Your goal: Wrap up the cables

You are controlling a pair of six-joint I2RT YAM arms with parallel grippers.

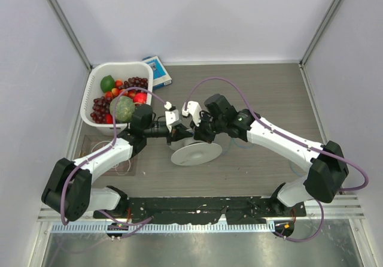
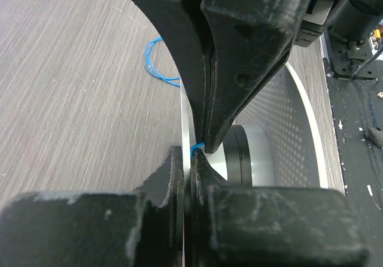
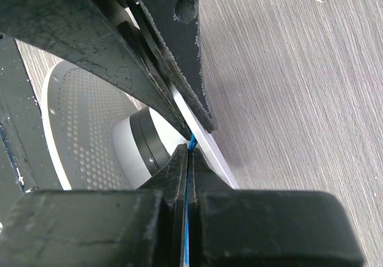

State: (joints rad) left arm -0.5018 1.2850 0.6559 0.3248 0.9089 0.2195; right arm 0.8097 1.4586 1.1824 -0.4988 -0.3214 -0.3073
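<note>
A white spool (image 1: pixel 196 152) with a perforated flange and a black-ringed hub (image 2: pixel 239 159) lies at the table's middle. The two grippers meet over its far left edge. My left gripper (image 1: pixel 178 134) is shut on the spool's thin flange edge (image 2: pixel 186 117), which sits between its fingertips in the left wrist view (image 2: pixel 188 159). My right gripper (image 1: pixel 201 133) is shut on the hair-thin blue cable (image 3: pixel 191 142), which runs down between its fingertips in the right wrist view (image 3: pixel 188 154). The blue cable also crosses the left fingertip (image 2: pixel 197 146), and a loose loop of it (image 2: pixel 154 63) lies on the table. Red and white cables are not clearly visible.
A white basket (image 1: pixel 88 96) of fruit and vegetables stands at the back left, with a blue box (image 1: pixel 157 70) behind it. A faint clear mat (image 1: pixel 96 150) lies under the left arm. A black rail (image 1: pixel 197 210) runs along the near edge. Grey walls enclose the table.
</note>
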